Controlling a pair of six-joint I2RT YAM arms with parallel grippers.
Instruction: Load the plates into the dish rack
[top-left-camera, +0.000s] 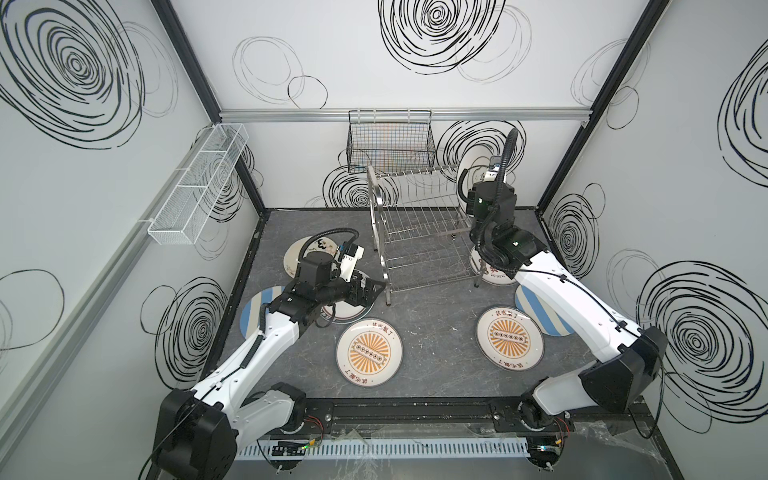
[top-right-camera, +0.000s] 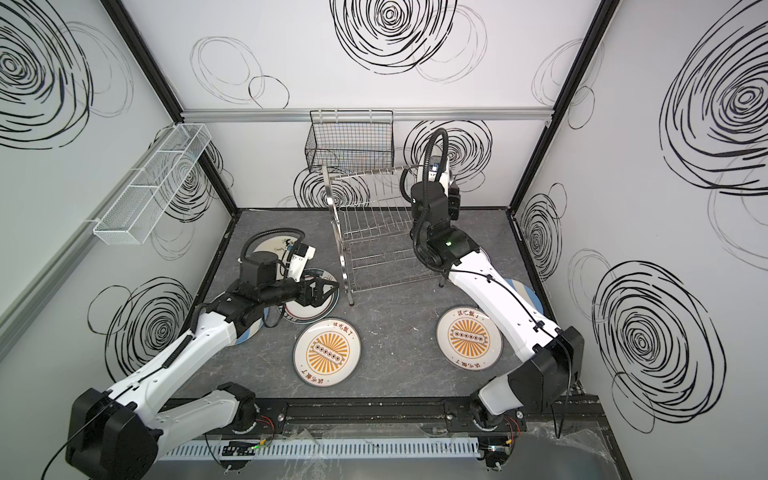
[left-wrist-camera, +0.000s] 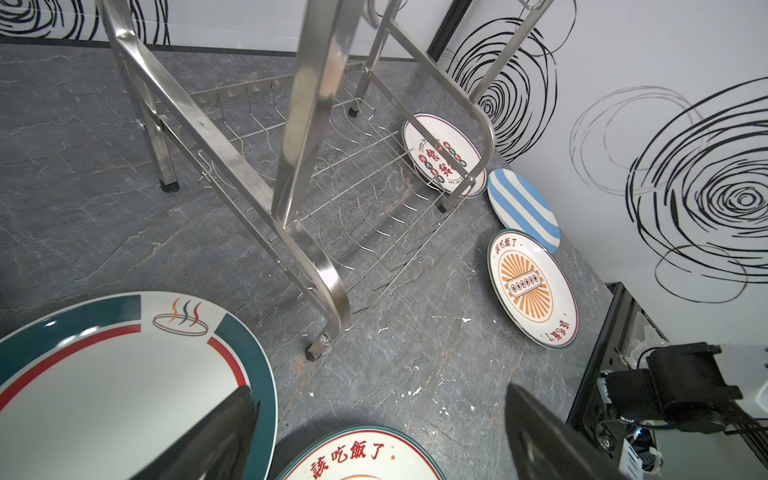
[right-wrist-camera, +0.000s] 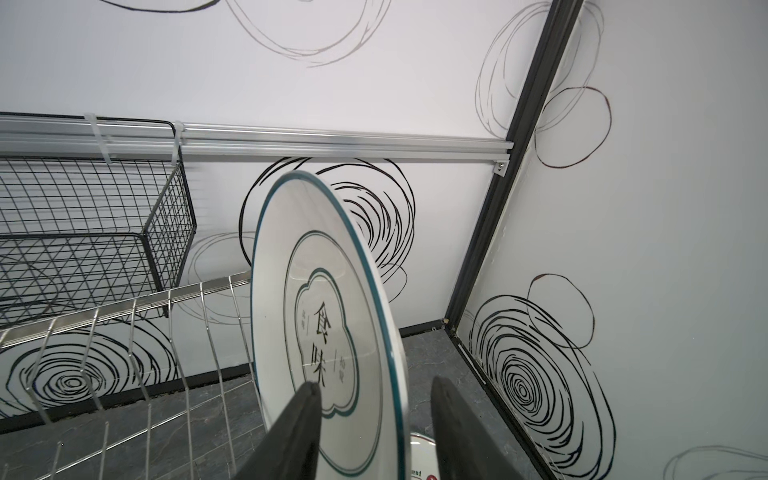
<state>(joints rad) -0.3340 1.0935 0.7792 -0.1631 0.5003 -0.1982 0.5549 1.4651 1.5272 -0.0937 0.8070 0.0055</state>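
The grey stone-look worktop carries the shiny stainless steel two-tier wire dish rack near its back edge. At the rack's right end is the right gripper, its jaws apart either side of a white thin-teal-rimmed plate with black characters, which stands on edge among the upper wires. The left gripper, jaws apart and empty, hangs over a broad teal-rimmed plate by the rack's front left leg. An orange sunburst plate lies flat toward the front edge, with its twin to the right.

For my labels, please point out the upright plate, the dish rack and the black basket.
upright plate (right-wrist-camera: 328, 299), right wrist view, its white face.
dish rack (left-wrist-camera: 309, 124), left wrist view, flat steel upright.
black basket (top-left-camera: 390, 145), a top view, front mesh.
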